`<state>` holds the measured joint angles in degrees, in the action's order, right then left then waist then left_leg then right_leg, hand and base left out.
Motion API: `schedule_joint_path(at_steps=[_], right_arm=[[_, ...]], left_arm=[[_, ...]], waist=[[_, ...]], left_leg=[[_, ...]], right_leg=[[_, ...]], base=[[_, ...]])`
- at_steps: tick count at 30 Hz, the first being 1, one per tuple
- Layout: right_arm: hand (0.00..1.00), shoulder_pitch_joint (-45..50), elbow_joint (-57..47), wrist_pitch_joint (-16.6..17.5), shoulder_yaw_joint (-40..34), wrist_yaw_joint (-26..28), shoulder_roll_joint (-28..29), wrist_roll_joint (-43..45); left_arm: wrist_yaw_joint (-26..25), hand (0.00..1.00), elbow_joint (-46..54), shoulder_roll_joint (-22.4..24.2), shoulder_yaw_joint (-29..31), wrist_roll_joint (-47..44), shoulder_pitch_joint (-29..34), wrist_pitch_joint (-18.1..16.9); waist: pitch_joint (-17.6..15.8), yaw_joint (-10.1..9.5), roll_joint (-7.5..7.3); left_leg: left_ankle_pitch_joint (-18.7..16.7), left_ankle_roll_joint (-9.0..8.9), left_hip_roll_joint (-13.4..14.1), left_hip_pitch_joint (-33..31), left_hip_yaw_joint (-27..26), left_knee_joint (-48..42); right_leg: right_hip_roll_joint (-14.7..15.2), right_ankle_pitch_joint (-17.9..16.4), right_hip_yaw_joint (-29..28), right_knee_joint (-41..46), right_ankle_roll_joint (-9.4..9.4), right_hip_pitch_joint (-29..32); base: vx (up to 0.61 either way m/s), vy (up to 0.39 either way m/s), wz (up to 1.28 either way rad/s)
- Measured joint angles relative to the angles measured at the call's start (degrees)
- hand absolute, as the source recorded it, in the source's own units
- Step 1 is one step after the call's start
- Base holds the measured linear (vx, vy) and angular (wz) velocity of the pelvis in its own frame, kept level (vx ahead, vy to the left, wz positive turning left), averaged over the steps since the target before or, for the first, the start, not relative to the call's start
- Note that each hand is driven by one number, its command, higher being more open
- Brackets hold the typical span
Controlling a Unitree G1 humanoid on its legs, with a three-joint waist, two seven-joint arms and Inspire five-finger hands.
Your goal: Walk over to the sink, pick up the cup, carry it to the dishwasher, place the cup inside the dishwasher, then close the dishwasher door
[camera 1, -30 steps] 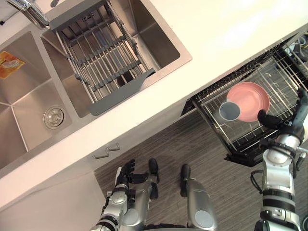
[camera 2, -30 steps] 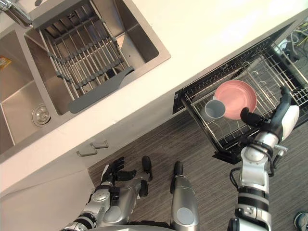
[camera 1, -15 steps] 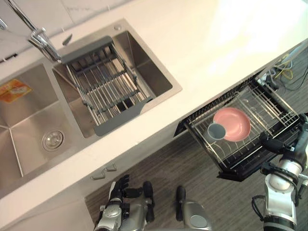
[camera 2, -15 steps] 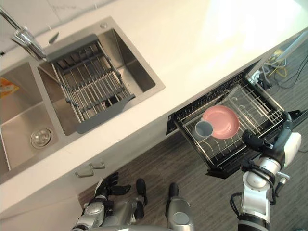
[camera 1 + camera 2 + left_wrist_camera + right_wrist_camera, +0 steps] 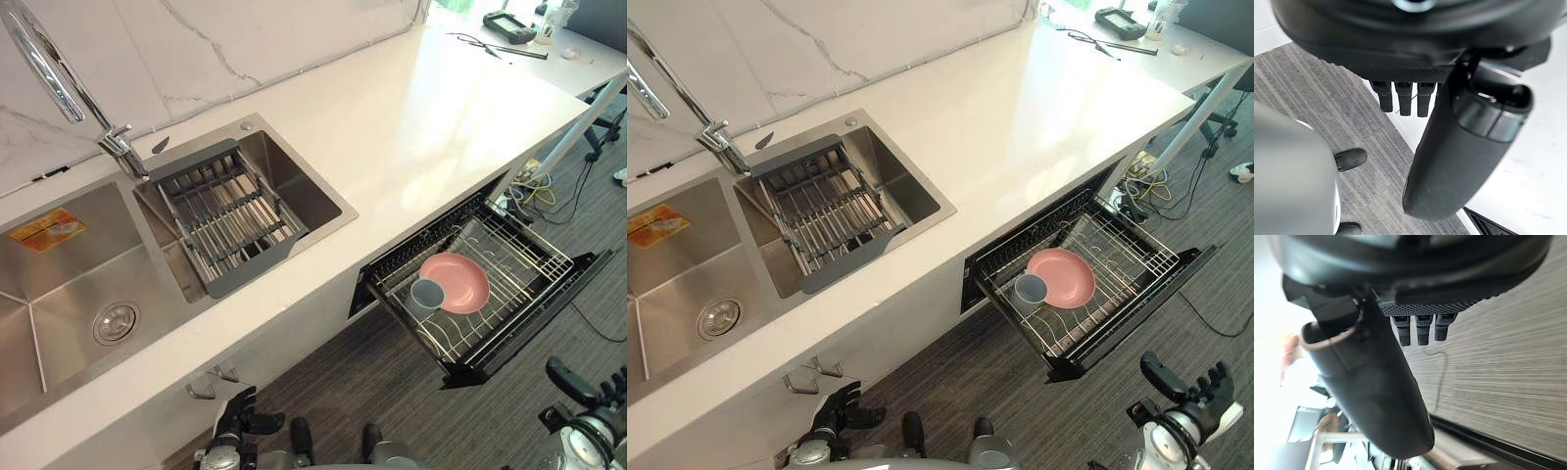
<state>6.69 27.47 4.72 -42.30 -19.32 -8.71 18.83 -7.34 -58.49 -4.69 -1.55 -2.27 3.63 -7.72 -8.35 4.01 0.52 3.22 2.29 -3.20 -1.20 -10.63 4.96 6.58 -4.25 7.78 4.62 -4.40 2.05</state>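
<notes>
The grey-blue cup [image 5: 427, 293] stands upright in the pulled-out dishwasher rack [image 5: 534, 257], touching a pink plate [image 5: 458, 281]. The dishwasher door [image 5: 554, 297] is open, at the outer end of the rack. My right hand [image 5: 1193, 406] is low over the floor, in front of the door and apart from it. Its fingers [image 5: 1422, 330] are straight and it holds nothing. Down by the cabinet front under the sink, my left hand [image 5: 238, 419] is also open and empty, its fingers [image 5: 1405, 98] straight.
A double steel sink [image 5: 59, 284] is set in the white counter [image 5: 411, 127], with a grey drain rack [image 5: 230, 215] across its right basin and a tall faucet [image 5: 49, 73] behind. Cables [image 5: 549, 171] lie on the floor past the dishwasher.
The camera has pulled back and up, so more counter and wall show. My right hand has come away from the rack's front corner and now sits apart from it. The cup stays in the rack.
</notes>
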Motion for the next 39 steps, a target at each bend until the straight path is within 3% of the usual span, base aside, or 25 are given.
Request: schedule_joint_path(at_steps=[8,15,26,34,39], right_arm=[[0.9,-5.9,9.7,2.7,-1.4,4.9,-1.2,16.7],[0.9,-14.5,12.9,5.0,-1.0,9.8,-5.3,27.4],[0.9,-16.3,14.7,5.4,7.7,15.4,-10.0,29.5],[0.9,-17.0,14.8,5.6,17.4,18.0,-14.9,29.5],[0.9,-18.6,14.8,6.2,19.7,18.1,-15.7,29.4]], left_arm=[[0.3,0.9,-0.4,-0.5,0.1,-0.6,0.6,0.0],[1.4,0.9,0.2,0.2,0.5,-1.2,-0.4,-0.2],[3.2,0.9,1.8,0.7,-0.1,-1.2,-1.8,-1.4],[4.2,0.9,1.9,0.3,-2.4,-1.2,-1.9,-2.7],[4.3,0.9,1.9,0.3,-3.5,-1.2,-2.4,-2.9]], waist=[[-0.3,0.01,0.58],[-4.8,-0.26,3.7],[-9.1,-1.11,4.08],[-9.8,-0.73,4.88],[-10.4,-0.65,5.71]], left_leg=[[0.1,0.05,0.2,-0.1,-1.3,0.0],[0.1,0.07,0.5,-0.7,-4.4,0.0],[-0.2,-0.29,1.2,-2.4,-3.8,-1.7],[-0.3,-0.47,1.0,-4.8,-2.0,-3.5],[-0.2,-0.41,1.1,-6.5,-0.7,-4.5]], right_leg=[[-0.5,0.8,-1.5,-0.6,0.16,0.8],[-1.0,1.3,-4.7,0.5,0.2,2.9],[-1.3,1.0,-5.5,1.8,0.64,4.8],[-0.7,0.8,-4.3,3.6,0.76,6.9],[-0.6,0.9,-3.0,3.7,0.78,7.6]], base=[[-0.02,0.009,-0.1],[0.01,0.009,-0.22],[0.02,-0.018,-0.07],[-0.05,-0.005,0.09],[-0.04,-0.01,0.14]])
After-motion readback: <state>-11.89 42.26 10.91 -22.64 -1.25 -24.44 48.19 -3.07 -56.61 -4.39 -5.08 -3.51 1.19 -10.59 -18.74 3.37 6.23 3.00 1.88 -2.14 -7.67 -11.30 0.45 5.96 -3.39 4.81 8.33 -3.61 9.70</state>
